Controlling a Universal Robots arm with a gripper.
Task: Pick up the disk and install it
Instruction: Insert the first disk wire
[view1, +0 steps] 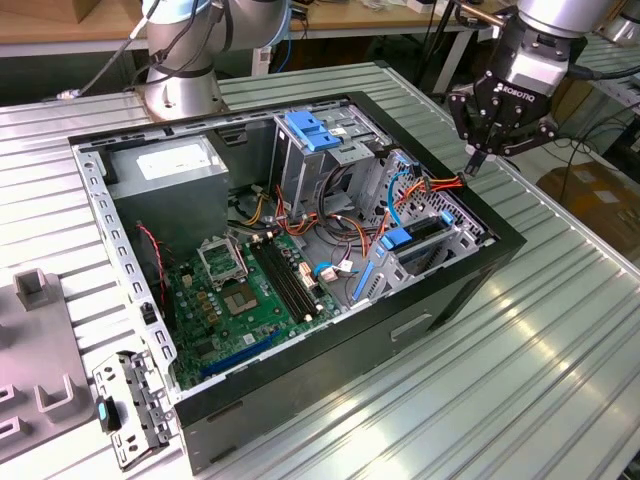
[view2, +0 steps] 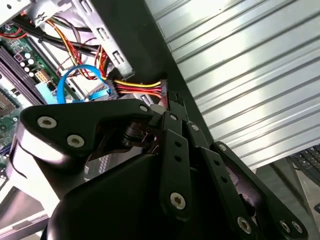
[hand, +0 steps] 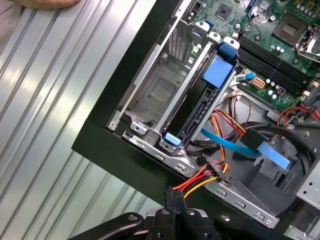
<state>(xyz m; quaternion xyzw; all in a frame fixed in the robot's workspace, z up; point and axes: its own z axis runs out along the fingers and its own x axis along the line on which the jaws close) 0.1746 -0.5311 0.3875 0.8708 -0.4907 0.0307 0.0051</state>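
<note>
Gripper (view1: 473, 160) angled down, fingers pinched closed.

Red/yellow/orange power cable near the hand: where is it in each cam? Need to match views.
Exterior view: power cable lies by the black case rim on the exterior view's right, ending at the hand.
Second wrist view: power cable runs from inside the case to the hand.
First wrist view: power cable leads from the hand into the case.
Shared landmark: the black case rim.
</note>
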